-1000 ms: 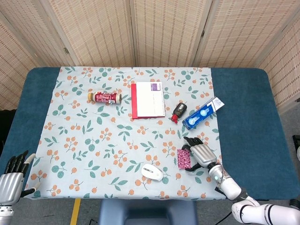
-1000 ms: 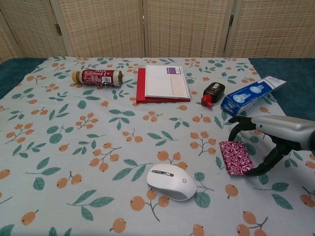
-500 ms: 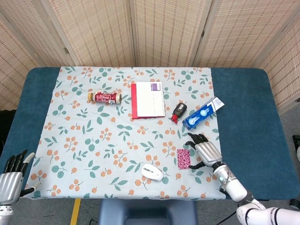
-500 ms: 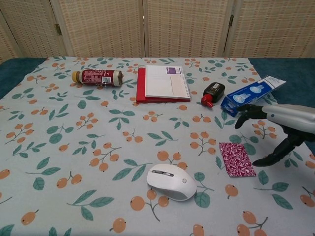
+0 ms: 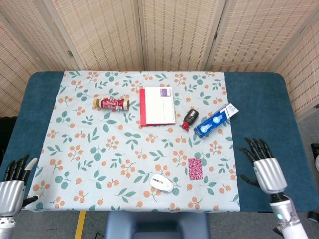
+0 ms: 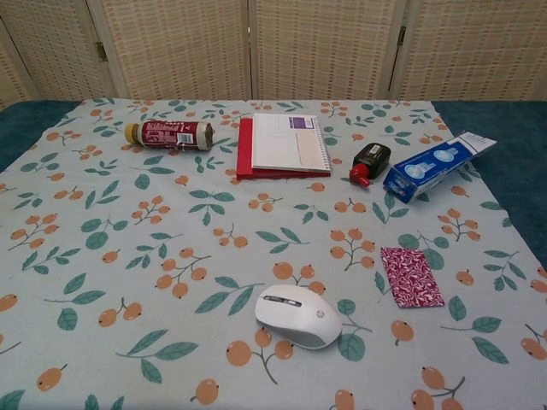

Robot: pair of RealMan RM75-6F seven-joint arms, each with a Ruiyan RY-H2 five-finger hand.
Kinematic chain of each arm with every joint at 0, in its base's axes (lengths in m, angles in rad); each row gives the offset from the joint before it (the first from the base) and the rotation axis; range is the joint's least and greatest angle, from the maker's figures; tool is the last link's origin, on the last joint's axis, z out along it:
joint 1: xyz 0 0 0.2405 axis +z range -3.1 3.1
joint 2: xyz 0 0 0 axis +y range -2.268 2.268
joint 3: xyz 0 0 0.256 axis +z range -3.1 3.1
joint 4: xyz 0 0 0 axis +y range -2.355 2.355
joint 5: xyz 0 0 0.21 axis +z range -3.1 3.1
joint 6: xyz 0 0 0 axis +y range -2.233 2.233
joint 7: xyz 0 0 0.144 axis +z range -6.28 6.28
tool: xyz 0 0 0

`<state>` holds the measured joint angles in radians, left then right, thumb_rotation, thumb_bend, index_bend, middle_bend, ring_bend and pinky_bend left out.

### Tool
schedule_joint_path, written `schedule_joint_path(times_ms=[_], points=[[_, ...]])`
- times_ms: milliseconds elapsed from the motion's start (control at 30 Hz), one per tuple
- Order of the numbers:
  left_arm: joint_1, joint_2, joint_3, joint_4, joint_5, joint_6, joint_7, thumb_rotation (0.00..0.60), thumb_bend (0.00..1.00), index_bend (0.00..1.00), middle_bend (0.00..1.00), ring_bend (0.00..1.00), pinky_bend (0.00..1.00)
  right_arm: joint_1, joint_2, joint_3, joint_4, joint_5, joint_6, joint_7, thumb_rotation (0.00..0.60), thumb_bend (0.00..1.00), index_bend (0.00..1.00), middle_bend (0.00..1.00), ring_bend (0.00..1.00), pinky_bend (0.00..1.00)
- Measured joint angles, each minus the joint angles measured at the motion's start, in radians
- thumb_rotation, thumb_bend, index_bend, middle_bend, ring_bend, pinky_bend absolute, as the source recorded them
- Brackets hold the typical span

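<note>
A small flat magenta patterned pouch (image 5: 196, 168) lies on the floral tablecloth (image 5: 99, 149), just right of a white computer mouse (image 5: 162, 183); its contents cannot be seen. The right hand (image 5: 265, 167) hovers over the blue table edge, well apart from the pouch, fingers spread, empty. The left hand (image 5: 14, 181) hangs at the near-left corner, fingers apart, holding nothing.

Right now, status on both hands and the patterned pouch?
Both hands open, holding nothing. Right hand over the blue table edge, apart from the red patterned pouch. Pouch flat on the cloth, white mouse beside it.
</note>
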<state>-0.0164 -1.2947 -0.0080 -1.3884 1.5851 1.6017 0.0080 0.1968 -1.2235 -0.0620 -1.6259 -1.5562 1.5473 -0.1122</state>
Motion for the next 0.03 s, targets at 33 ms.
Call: schedule_joint_path(times_ms=[33], points=[[0.000,0.000,0.000,-0.006,0.003,0.003,0.005,0.600,0.23,0.13,0.03,0.07,0.00,-0.018,0.004,-0.006,0.008,-0.011,0.021,0.018,0.600,0.11,0.22,0.10,0.00,0.00]])
